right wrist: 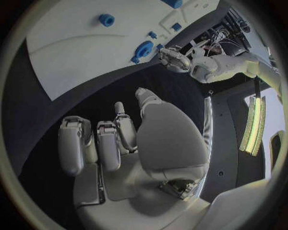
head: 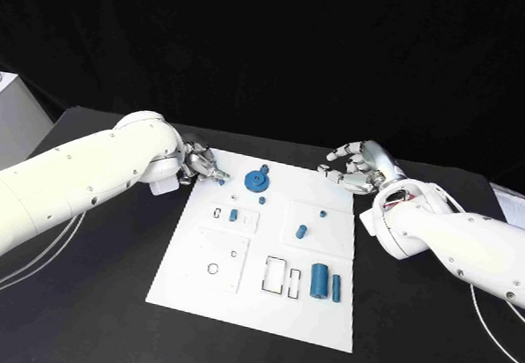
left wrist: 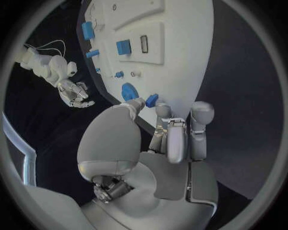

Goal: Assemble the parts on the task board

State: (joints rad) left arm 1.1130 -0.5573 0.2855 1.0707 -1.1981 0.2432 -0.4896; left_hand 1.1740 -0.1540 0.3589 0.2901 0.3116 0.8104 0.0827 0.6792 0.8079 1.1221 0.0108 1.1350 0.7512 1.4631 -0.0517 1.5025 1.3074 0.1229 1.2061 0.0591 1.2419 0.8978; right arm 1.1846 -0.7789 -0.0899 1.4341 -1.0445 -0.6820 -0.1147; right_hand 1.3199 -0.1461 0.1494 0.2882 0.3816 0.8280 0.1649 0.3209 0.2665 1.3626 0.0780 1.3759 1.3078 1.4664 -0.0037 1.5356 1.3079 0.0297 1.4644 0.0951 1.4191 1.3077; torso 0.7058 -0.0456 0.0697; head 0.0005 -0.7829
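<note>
Left hand [head: 201, 164] reaches for small blue part [left wrist: 151, 100]; right hand [head: 359, 168] hovers curled.

I count one white task board [head: 206, 286] on the black surface [head: 102, 243] in front of me. On the board I see several blue parts, among them one round gear-like disc [head: 256, 180], one small peg [head: 263, 200] just below it, one small piece [head: 233, 215] in a recess, one tiny dot-like piece [head: 323, 213], one short peg [head: 300, 232], and two upright cylinders, one thick [head: 320, 279] and one thin [head: 337, 288]. I have two robot hands: my left robot hand [head: 201, 164] and my right robot hand [head: 359, 168].
</note>
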